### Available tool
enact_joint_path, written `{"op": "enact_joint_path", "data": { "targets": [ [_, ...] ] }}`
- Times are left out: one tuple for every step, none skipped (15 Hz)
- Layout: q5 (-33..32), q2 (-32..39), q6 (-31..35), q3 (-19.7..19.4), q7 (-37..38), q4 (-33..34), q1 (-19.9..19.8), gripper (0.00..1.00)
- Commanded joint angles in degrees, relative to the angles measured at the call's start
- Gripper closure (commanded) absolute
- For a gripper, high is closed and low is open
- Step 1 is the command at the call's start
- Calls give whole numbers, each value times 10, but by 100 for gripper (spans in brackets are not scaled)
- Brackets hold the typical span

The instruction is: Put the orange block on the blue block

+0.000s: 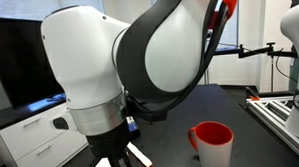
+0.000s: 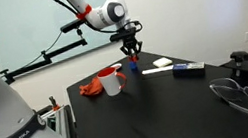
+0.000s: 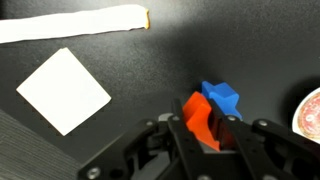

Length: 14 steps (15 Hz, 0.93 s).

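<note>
My pincer (image 3: 208, 128) is closed on the orange block (image 3: 195, 108). In the wrist view one finger (image 3: 181, 138) presses on each side of it. The blue block (image 3: 222, 97) sits just past the orange one, partly under its far edge. From here I cannot tell whether the two touch. Both blocks show against the black table (image 3: 150, 70).

At the right edge of the wrist view I see a slice of the red cup (image 3: 311, 115), near the blocks. Further off to the other side a white square pad (image 3: 63, 90) lies flat on the table. Beyond it, along the top, lies a long white stick (image 3: 70, 25) with an orange tip.

In an exterior view my pincer (image 2: 131, 51) hangs above the table (image 2: 169, 97), fingers pointing down, with the blue block (image 2: 134, 68) right under it. The orange block is small but can be made out there. The cup (image 2: 112, 81) stands upright just beside that spot, and the pad (image 2: 163, 63) lies on the other side. Clear glasses (image 2: 235, 96) lie well apart, toward the table's near corner.

In an exterior view my own arm (image 1: 99, 65) fills most of the picture, and the cup (image 1: 214, 141) stands low beside it.
</note>
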Motion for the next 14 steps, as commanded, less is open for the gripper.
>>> {"op": "enact_joint_path", "data": {
  "targets": [
    [5, -23, 6, 5, -6, -20, -5, 93],
    [6, -25, 6, 5, -7, -21, -6, 93],
    [7, -26, 6, 6, -7, -22, -6, 93],
    [7, -27, 7, 6, -7, -23, -6, 93],
    [7, -27, 6, 6, -8, -24, -6, 93],
    [8, -28, 6, 7, -8, -25, -6, 93],
    [9, -30, 5, 8, -8, -28, -7, 93],
    [9, -32, 5, 8, -8, -31, -7, 93],
    [11, -34, 6, 9, -9, -35, -8, 93],
    [11, -36, 6, 10, -10, -38, -8, 93],
    [11, -38, 7, 10, -9, -40, -8, 93],
    [11, -39, 7, 9, -9, -41, -8, 93],
    [10, -40, 7, 9, -9, -42, -8, 93],
    [11, -40, 6, 9, -9, -42, -7, 93]
  ]
}}
